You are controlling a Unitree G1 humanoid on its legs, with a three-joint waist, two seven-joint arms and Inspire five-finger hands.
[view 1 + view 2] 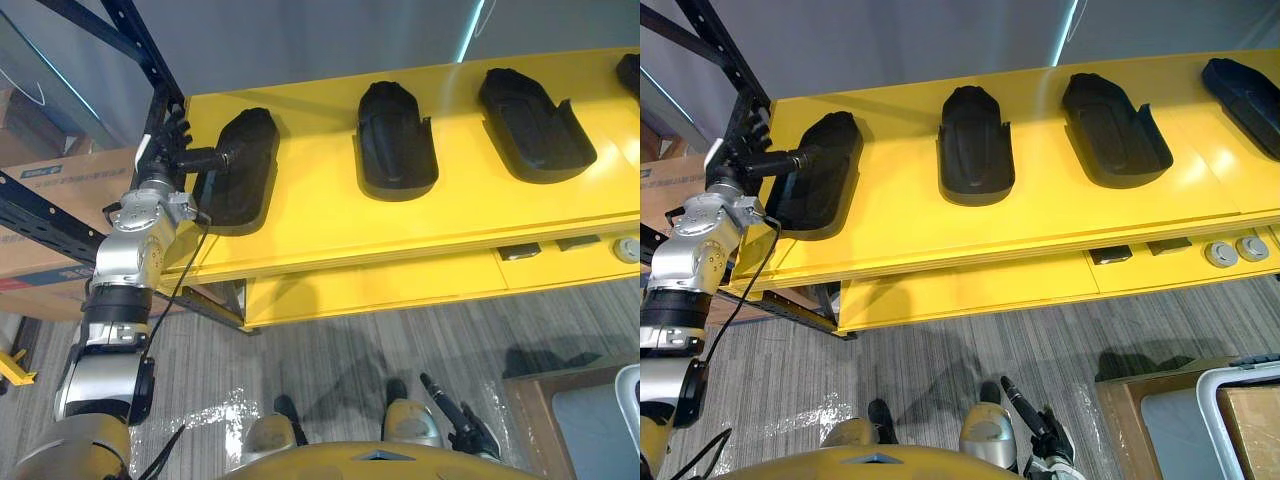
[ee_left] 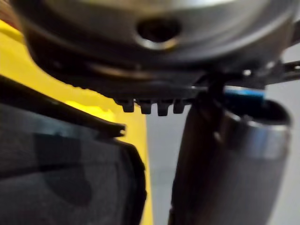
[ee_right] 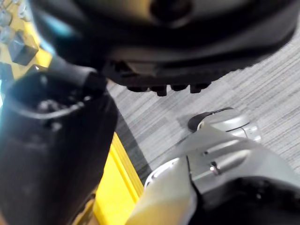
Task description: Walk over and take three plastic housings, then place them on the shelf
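Several black plastic housings lie in a row on the yellow table: the leftmost housing, a middle housing, a right housing and another at the far right edge. My left hand is at the table's left end, fingers straight and upright, its thumb stretched out over the leftmost housing. Nothing is held in it. My right hand hangs low over the floor, relaxed and holding nothing.
A black rack frame stands just left of the left hand, with cardboard boxes behind it. A lower yellow ledge carries small grey parts. A brown crate stands on the floor at lower right.
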